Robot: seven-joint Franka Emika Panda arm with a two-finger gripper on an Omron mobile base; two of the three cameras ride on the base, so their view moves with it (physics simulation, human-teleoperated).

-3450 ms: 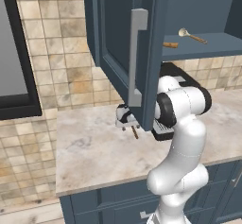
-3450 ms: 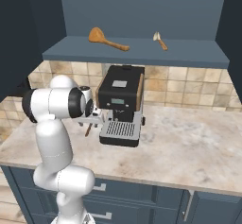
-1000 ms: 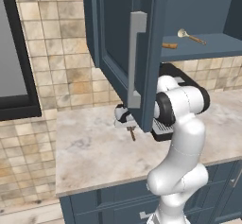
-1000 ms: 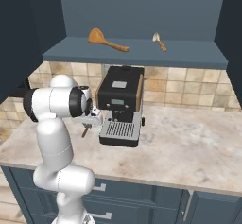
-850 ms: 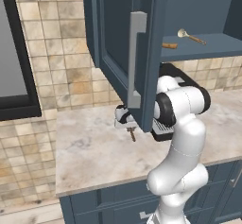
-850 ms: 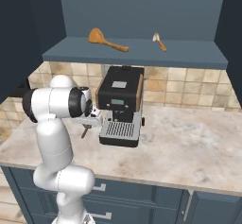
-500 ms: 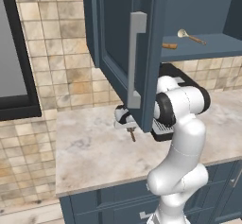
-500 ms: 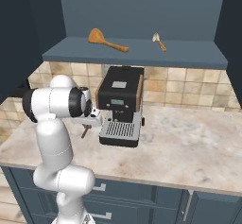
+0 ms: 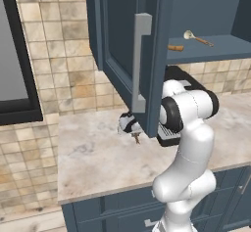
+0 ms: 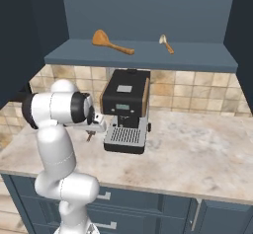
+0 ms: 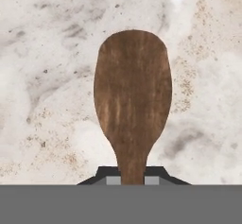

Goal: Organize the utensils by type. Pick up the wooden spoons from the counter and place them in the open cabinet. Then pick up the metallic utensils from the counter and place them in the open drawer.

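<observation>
My gripper [image 11: 132, 181] is shut on the handle of a short dark reddish-brown spoon [image 11: 132, 100], one of the wooden spoons, whose bowl hangs just above the marble counter [image 9: 93, 157]. The gripper [image 9: 130, 127] hovers low under the open cabinet's door [image 9: 120, 40] with the spoon [image 9: 137, 138] below it; from the other side the spoon [image 10: 89, 136] sits left of the coffee machine. On the open cabinet's shelf [image 10: 138, 59] lie two other wooden spoons: the large orange one [image 10: 111, 42] and the small cream-bowled one [image 10: 166, 42]. The open drawer is out of view.
A black coffee machine [image 10: 126, 112] stands on the counter just right of the gripper. The cabinet door's long grey bar handle [image 9: 141, 59] hangs directly above the hand. Bare marble [image 10: 197, 149] stretches to the machine's right. Closed drawer fronts [image 10: 148, 208] run below the counter edge.
Hardly anything differs. The gripper stays shut on the dark spoon and has only shifted slightly above the counter; the cabinet's spoons lie as before.
</observation>
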